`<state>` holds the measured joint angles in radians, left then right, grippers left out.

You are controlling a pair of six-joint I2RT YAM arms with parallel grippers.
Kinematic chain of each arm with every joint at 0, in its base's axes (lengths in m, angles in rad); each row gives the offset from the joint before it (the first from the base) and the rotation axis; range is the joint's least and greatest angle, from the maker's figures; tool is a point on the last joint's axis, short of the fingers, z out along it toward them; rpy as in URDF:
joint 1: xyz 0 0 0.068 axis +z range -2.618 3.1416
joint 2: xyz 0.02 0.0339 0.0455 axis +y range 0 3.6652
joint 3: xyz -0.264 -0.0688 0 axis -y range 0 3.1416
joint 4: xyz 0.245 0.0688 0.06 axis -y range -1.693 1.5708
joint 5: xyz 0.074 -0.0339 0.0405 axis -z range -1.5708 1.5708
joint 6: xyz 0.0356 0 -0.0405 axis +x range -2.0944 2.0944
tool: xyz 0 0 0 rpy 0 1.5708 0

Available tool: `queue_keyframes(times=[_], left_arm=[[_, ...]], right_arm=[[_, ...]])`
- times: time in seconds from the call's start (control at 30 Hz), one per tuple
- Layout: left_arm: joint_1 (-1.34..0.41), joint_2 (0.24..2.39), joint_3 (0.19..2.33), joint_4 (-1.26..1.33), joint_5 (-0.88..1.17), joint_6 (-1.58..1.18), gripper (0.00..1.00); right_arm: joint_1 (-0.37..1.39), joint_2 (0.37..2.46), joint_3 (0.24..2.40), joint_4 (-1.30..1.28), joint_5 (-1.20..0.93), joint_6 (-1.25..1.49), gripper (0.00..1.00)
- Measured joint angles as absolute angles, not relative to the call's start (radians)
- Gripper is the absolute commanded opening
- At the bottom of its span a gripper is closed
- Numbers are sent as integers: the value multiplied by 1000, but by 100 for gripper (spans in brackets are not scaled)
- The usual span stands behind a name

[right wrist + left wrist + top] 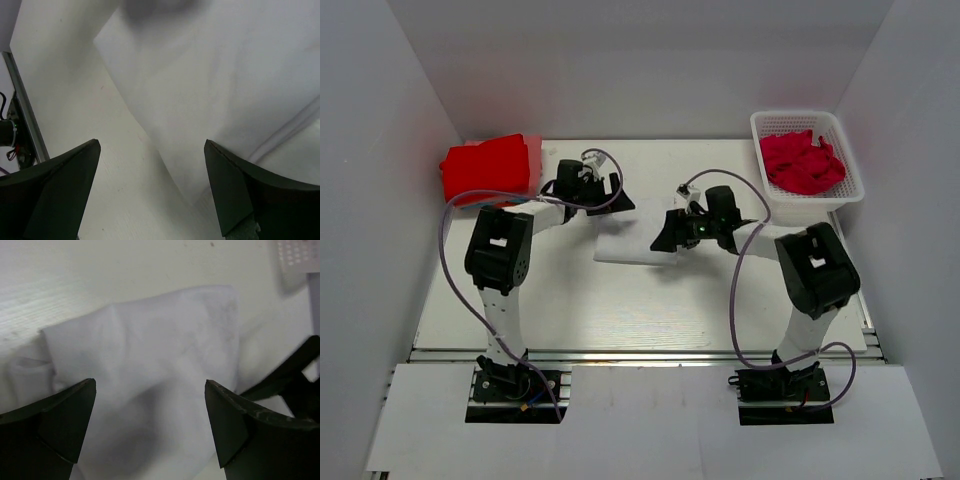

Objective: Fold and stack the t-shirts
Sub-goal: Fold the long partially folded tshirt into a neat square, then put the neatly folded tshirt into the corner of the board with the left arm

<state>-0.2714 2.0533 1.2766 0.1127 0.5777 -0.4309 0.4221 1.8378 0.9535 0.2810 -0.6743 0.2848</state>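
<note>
Two arms reach in over one white t-shirt (pixel 632 250), which lies folded into a rough rectangle on the tabletop (pixel 620 310), about midway between left and right. Your left fingers (pixel 617 197) sit at the shirt's far left corner. Your right fingers (pixel 668 238) sit at its right edge.

In the left wrist view your left fingers (pixel 60 415) are spread wide with nothing between them. The white t-shirt (pixel 160 355) lies below the gap, creased, with a folded edge down its left side. A black part of the other arm shows at the right of that view.

In the right wrist view your right fingers (pixel 55 185) are likewise spread and hold nothing. The white t-shirt (pixel 215 75) fills the upper right, its edge running diagonally across the bare tabletop (pixel 65 75). Whether either pair touches the cloth, you cannot tell from these views.

At the far left corner a stack of red folded t-shirts (pixel 485 170) rests on the tabletop, well apart from the white one. At the far right a white mesh basket (pixel 800 120) holds a crumpled heap of crimson cloth (pixel 802 163) — a corner of the basket (pixel 297 255) also shows in the left wrist view.
</note>
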Motion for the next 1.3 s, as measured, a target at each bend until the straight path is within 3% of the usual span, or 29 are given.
queue_keyframes(times=[0.13,0.37,0.73,0.97,1.07,1.17,1.2,1.3], left_arm=[[-278,1953,1362,-59,416,-326,100],[-278,1734,1291,-139,275,-252,100],[-287,1940,1250,-241,265,-220,97],[-342,1963,1258,-233,221,-204,88],[-381,1964,1253,-228,141,-204,78],[-410,1966,1248,-228,59,-219,52],[-418,1966,1248,-230,34,-227,40],[-433,1975,1256,-236,-5,-252,22]], right_arm=[[422,1681,950,236,-614,258,90],[422,1415,863,232,-523,253,90],[420,1365,755,131,-368,244,90],[420,1350,753,94,-321,227,90],[420,1327,741,95,-297,224,90],[420,1317,735,92,-270,221,90],[420,1315,735,91,-262,220,90],[420,1308,733,91,-241,211,90]])
